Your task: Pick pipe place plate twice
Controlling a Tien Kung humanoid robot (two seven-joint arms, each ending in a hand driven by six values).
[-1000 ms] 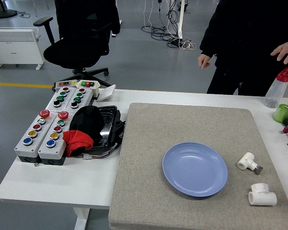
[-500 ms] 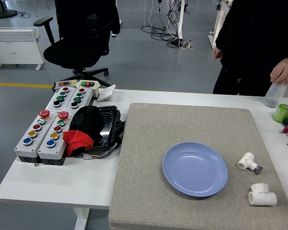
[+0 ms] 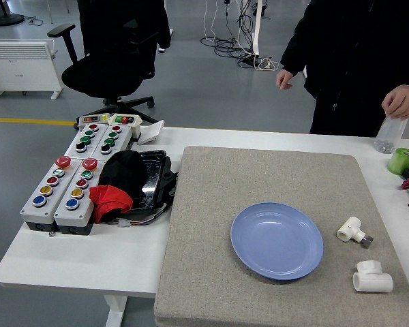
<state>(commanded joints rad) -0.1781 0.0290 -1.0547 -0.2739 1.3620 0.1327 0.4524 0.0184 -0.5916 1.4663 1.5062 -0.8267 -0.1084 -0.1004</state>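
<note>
Round blue plate (image 3: 277, 240), white pipe fittings (image 3: 353, 231), felt mat (image 3: 211, 204)

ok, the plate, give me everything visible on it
The plate is round, blue and shallow, with a smooth glossy look like plastic or glazed ceramic. It lies flat and empty on the grey mat, right of centre. Nothing touches it; two white pipe fittings lie apart to its right.
</note>
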